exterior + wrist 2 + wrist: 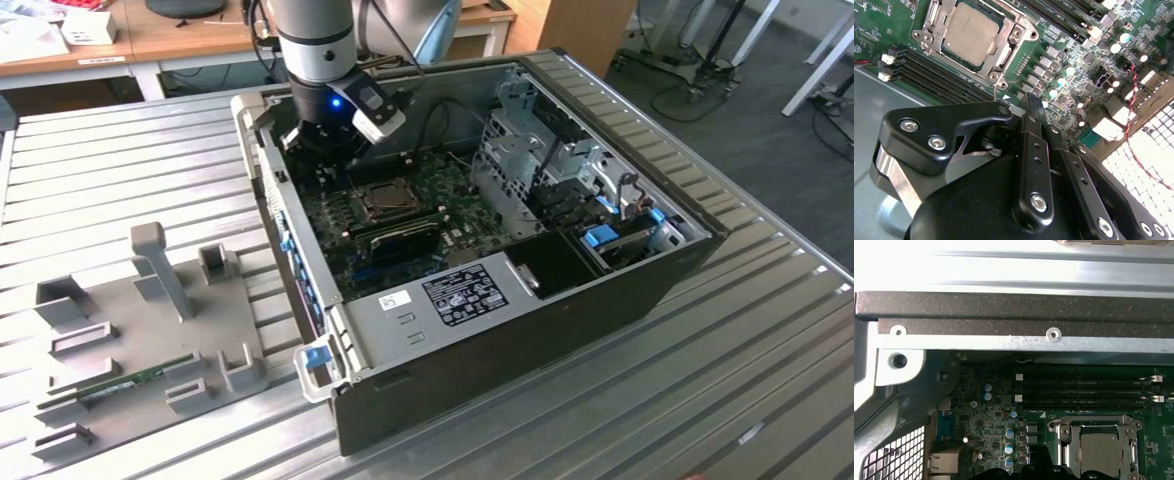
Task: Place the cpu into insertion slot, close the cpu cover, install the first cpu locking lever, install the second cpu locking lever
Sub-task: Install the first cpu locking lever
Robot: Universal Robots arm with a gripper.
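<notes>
Closest to the camera is the black metal pincer [1026, 105] on the grey robot arm [314, 40]. It hangs low inside the big open grey metal computer case [534, 330]. It is together, and it holds nothing that I can see. The case lies on its side on the ribbed silver metal table [747, 400]. I think that is so the pincer can reach straight down to the flat green circuit board [1089, 60].

Just ahead of the pincer's tip, near but not touching, is the square dark insertion slot with its silvery rim [924, 36]. The small flat square cpu with the dull grey-brown metal top [971, 32] lies flat inside it, so that job looks done. The thin silvery cpu cover with the big hole in the middle [1006, 47] looks folded down round the chip, likely to press it in place. The thin locking levers are too hard to make out, so I cannot say if they are hooked.

Beside the slot, also near the pincer, run the long black memory slots [929, 75]. Well away from the pincer, outside the case, sits a flat grey tray with upright holders [120, 330]. A long green memory stick [127, 383] rests in it, out of the way.
</notes>
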